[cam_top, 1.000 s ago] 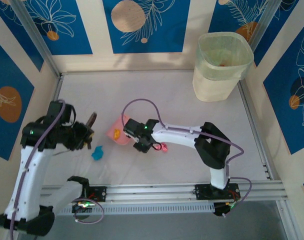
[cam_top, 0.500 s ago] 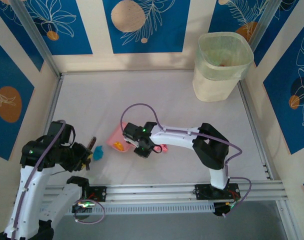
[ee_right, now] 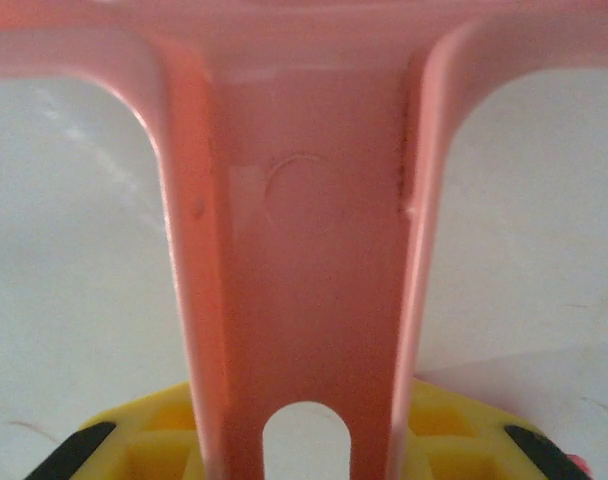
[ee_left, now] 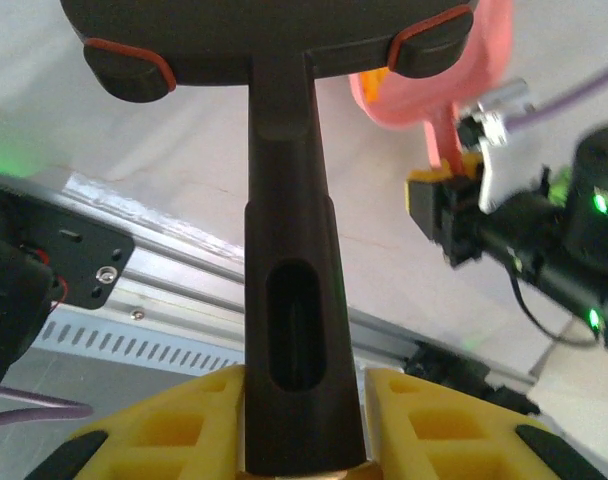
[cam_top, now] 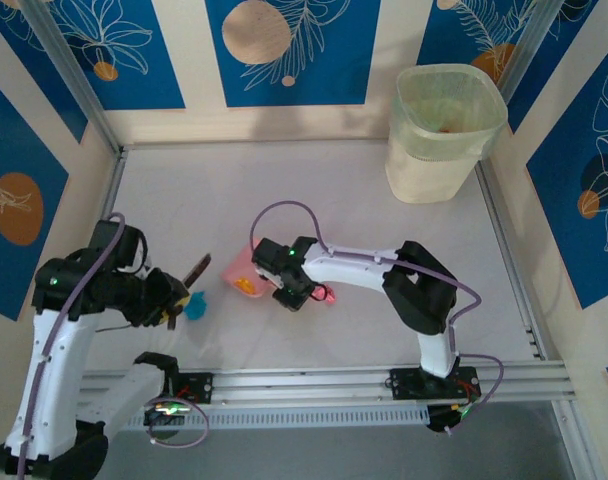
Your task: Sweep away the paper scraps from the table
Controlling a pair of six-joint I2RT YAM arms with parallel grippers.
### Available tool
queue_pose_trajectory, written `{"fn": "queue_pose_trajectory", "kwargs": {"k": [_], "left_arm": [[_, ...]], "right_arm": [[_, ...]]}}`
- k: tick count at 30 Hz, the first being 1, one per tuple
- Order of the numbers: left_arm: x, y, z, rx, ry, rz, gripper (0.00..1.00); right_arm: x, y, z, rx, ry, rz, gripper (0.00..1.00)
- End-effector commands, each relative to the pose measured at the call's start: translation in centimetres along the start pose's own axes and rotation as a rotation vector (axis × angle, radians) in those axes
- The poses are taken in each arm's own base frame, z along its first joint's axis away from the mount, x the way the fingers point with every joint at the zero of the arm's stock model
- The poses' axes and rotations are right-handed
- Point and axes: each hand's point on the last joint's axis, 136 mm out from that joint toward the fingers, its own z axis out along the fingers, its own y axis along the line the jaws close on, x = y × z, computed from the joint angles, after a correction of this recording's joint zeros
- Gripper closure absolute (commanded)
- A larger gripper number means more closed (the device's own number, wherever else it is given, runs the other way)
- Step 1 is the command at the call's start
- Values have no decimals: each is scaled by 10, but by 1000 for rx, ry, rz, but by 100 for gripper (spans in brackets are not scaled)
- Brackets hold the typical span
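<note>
On the white table (cam_top: 314,190) a blue paper scrap (cam_top: 195,306) lies next to the tip of my left gripper (cam_top: 170,300). That gripper is shut on the handle of the black brush (cam_top: 196,270), whose head points toward the pink dustpan (cam_top: 239,270). An orange scrap (cam_top: 246,287) sits in the pan. My right gripper (cam_top: 284,290) is shut on the dustpan handle (ee_right: 299,250). A red scrap (cam_top: 327,295) lies just right of it. In the left wrist view the brush handle (ee_left: 289,300) runs up between my yellow fingers (ee_left: 184,420) to the brush head.
A translucent bin (cam_top: 442,130) stands at the back right corner. Aluminium rails (cam_top: 314,382) edge the table at the front and sides. Patterned blue-and-cream walls close in the back and both sides.
My left arm dropped toward the front with the brush, then swung the brush head back up beside the blue scrap. The dustpan shifted slightly forward and back again.
</note>
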Motion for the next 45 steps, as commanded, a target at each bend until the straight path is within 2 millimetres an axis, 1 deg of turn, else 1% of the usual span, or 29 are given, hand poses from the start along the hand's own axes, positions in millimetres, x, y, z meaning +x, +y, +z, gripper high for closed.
{"fn": "queue_pose_trajectory", "kwargs": {"k": [1, 3, 5, 8, 13, 19, 26, 32, 35, 40, 45], "left_arm": [[51, 15, -9, 13, 197, 10, 100], [63, 14, -6, 39, 266, -15, 100], [73, 17, -4, 39, 310, -50, 100], [77, 23, -2, -1, 329, -74, 100], [73, 34, 6, -86, 313, -128, 100], [66, 54, 20, -194, 276, -203, 100], [43, 60, 26, -295, 185, -186, 100], [21, 46, 53, -279, 160, -147, 100], [10, 36, 63, -261, 145, -135, 100], [-13, 14, 82, -227, 109, -101, 100], [-43, -14, 100, -197, 60, -49, 100]], "right_arm": [[-1, -5, -8, -13, -8, 34, 100], [-3, -7, -8, -15, -11, 41, 100], [-5, -8, -9, -18, -14, 48, 100], [-8, -11, -10, -14, -18, 53, 100], [-8, -13, -10, -8, -15, 55, 100], [-6, -15, -11, 2, -20, 54, 100], [-7, -15, -12, 3, -26, 56, 100], [-8, -16, -10, 8, -23, 60, 100], [-8, -17, -11, 11, -24, 63, 100], [-8, -16, -8, 7, -15, 62, 100], [-9, -14, -7, 0, -11, 64, 100]]}}
